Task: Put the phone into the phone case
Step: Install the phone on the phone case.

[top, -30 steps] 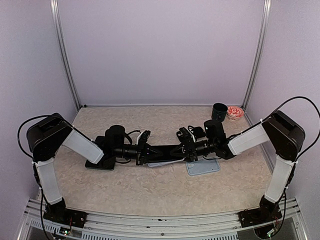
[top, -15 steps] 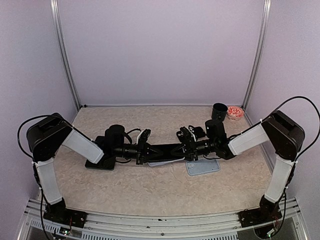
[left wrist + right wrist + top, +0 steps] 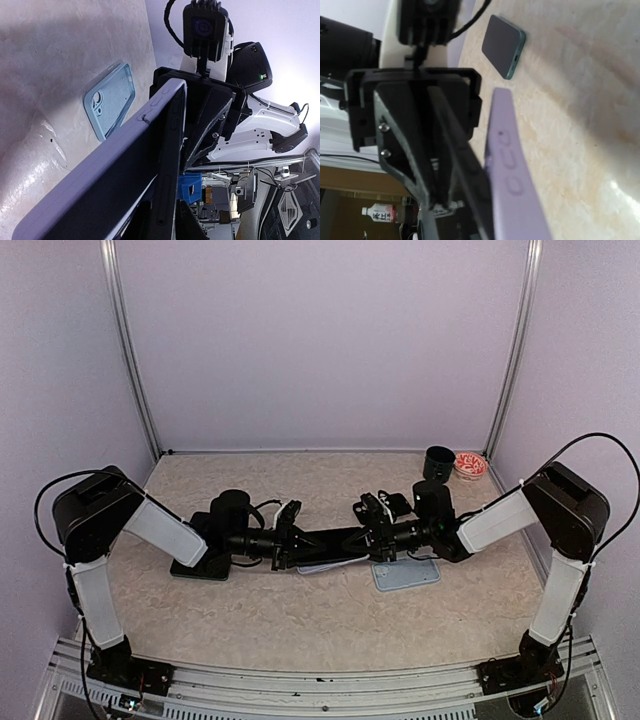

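Note:
A dark phone (image 3: 330, 539) hangs level above the table between my two grippers, lying against a lavender phone case (image 3: 322, 564). My left gripper (image 3: 287, 540) is shut on its left end and my right gripper (image 3: 372, 537) on its right end. In the left wrist view the phone's dark edge (image 3: 170, 150) meets the case (image 3: 100, 175) at the far end, where the right gripper's fingers (image 3: 210, 115) clamp. The right wrist view shows the case's side buttons (image 3: 512, 185) beside the phone (image 3: 470, 170). My own fingertips are mostly hidden there.
A light blue phone case (image 3: 405, 574) lies open side up on the table under the right arm. A teal phone (image 3: 504, 44) lies flat on the left. A black cup (image 3: 438, 462) and a red-and-white bowl (image 3: 470, 464) stand at the back right corner.
The right gripper's jaws have drawn in on the right end of the phone and case. Both arms and the held phone stay where they were.

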Motion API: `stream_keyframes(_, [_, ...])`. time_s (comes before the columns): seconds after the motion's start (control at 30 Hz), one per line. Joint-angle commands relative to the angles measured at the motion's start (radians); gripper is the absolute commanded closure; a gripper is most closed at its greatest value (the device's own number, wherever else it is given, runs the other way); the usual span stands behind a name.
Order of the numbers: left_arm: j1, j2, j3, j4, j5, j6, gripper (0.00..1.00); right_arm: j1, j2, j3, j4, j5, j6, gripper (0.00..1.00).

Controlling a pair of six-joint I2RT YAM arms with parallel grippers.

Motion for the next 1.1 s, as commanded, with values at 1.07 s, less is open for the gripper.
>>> stream_keyframes(1.07, [0.040, -0.094, -0.015, -0.148, -0.022, 0.060, 0.76, -0.020, 0.004, -0.045, 0.299, -0.096, 0.133, 0.88])
